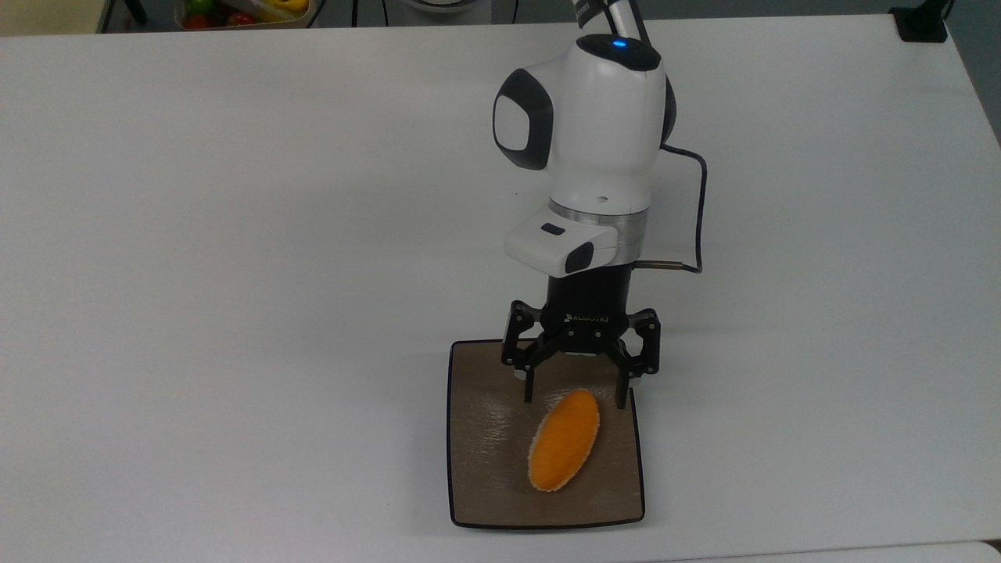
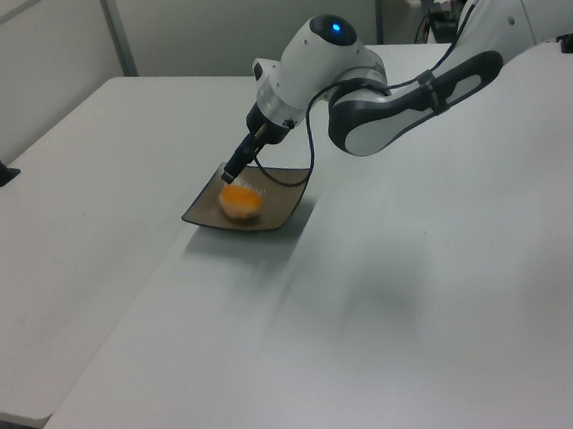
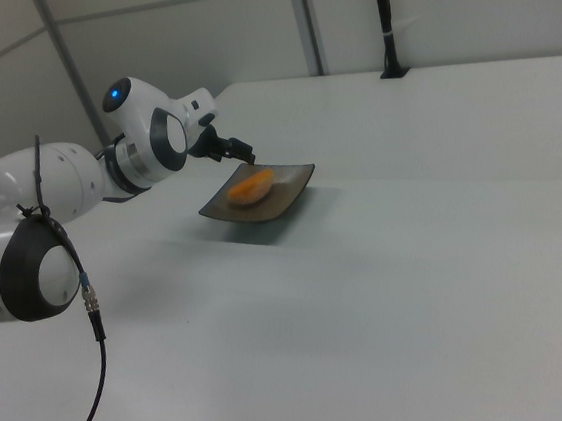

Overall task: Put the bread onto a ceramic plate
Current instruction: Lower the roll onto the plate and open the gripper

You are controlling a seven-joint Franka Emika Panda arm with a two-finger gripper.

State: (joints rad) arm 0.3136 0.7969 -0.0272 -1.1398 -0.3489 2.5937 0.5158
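Status from my end: gripper (image 1: 577,400) is spread wide, holding nothing, hovering over the far edge of the ceramic plate (image 1: 485,469). Bread (image 1: 564,450) lies flat on the plate, orange top up, its near tip sitting just below and between the fingertips (image 1: 529,395), long axis running away from them on a slight diagonal. No contact with either finger that I can see. I'd call the placement done; only a retreat is left.

Going left to right in the top view: bare white table (image 1: 235,274) left of the fingers, then the plate's open side, then the bread near the plate's middle, well inside the black rim. Right of the fingers, table again, plus the arm's black cable (image 1: 698,211) looping off the wrist, well clear of the plate.

Handling guess: bread looks light, soft and compressible, crumbly pale edge, so it will deform under a hard pinch. If I had to regrasp, I'd take it across the narrow middle, gently. Plate is glossy and rigid; the loaf could slide if nudged sideways.

Clutter: a tray of coloured items (image 1: 242,12) sits far behind the fingers at the table's back edge, out of the way. Nothing blocks a straight lift. Left view agrees: gripper (image 2: 234,166) above, bread (image 2: 239,202) down.
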